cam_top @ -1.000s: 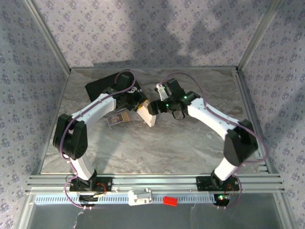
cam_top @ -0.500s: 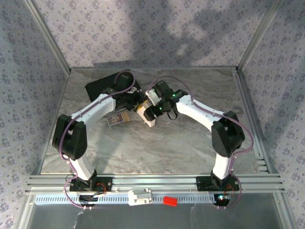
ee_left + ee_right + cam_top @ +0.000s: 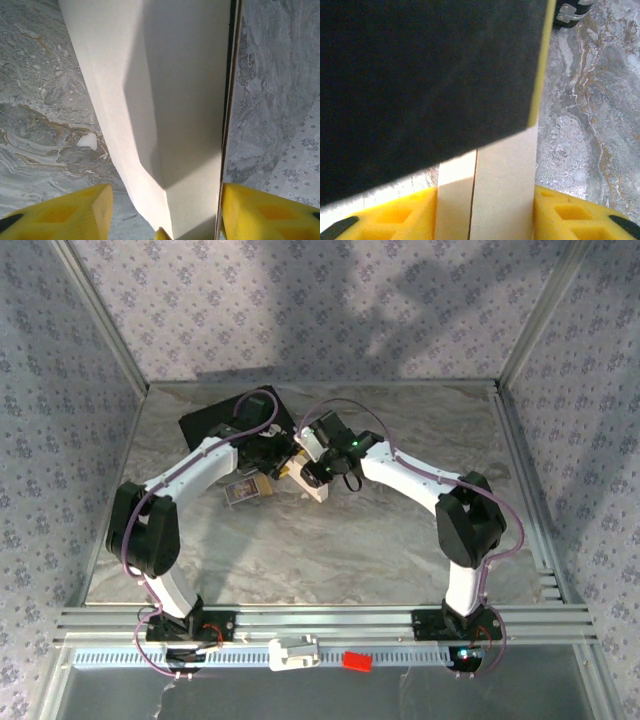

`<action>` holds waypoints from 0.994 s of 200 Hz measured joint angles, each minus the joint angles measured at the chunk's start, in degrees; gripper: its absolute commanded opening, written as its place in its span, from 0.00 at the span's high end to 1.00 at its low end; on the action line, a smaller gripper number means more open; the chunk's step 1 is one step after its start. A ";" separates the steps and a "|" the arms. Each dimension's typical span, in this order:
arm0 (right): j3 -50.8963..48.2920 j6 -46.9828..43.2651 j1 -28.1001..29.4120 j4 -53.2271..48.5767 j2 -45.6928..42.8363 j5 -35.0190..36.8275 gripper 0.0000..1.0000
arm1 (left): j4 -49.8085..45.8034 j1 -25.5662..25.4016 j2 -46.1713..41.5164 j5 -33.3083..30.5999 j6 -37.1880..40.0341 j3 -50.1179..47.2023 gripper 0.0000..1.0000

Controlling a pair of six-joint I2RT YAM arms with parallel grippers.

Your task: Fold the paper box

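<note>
The paper box (image 3: 318,490) is a small white cardboard piece held up above the marble table, just left of centre. In the left wrist view the paper box (image 3: 170,100) runs up between the yellow fingers of my left gripper (image 3: 165,212). The right finger (image 3: 270,210) lies against its edge, and a gap shows beside the left finger (image 3: 75,212). My right gripper (image 3: 485,212) has both yellow fingers pressed against the sides of the paper box (image 3: 502,175). From above, the left gripper (image 3: 283,462) and right gripper (image 3: 312,475) meet at the box.
A black rectangular case (image 3: 210,423) lies at the back left, under the left arm. A tiny printed card (image 3: 246,490) rests on the table just left of the box. A dark shape with a yellow edge (image 3: 420,75) covers the upper right wrist view.
The right arm has swung left onto the box and its jaws have closed on it. The left gripper's jaws have widened; that arm has barely moved.
</note>
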 measured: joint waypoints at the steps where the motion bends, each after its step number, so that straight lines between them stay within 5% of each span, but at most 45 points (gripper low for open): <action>1: 0.00 -0.02 0.00 0.02 0.00 0.02 0.53 | -0.04 0.00 -0.04 0.00 0.00 0.00 0.41; 32: 0.00 -0.48 0.74 0.96 -0.02 2.43 0.60 | -0.87 0.83 -0.35 0.39 0.28 -0.09 0.30; 35: 0.00 -0.59 0.76 1.14 -0.02 2.47 0.61 | -1.07 0.92 -0.42 0.39 0.13 -0.09 0.24; 38: 0.00 -0.61 0.76 1.36 -0.04 2.62 0.62 | -1.25 1.11 -0.55 0.37 0.44 -0.09 0.05; 42: 0.00 -0.76 0.79 1.53 -0.07 2.64 0.63 | -1.60 1.27 -0.72 0.37 0.35 -0.09 0.01; 94: -2.75 -3.37 0.70 5.55 -3.04 2.60 0.65 | -9.86 2.93 -1.88 -1.88 0.98 3.74 0.00; 157: -14.34 -10.58 2.38 3.72 -11.78 -0.28 0.66 | -18.47 3.39 -6.05 -12.13 -9.25 10.10 0.00; 199: -20.76 -12.46 2.60 3.67 -17.68 -0.61 0.66 | -27.30 1.92 -5.68 -12.83 -17.14 12.70 0.00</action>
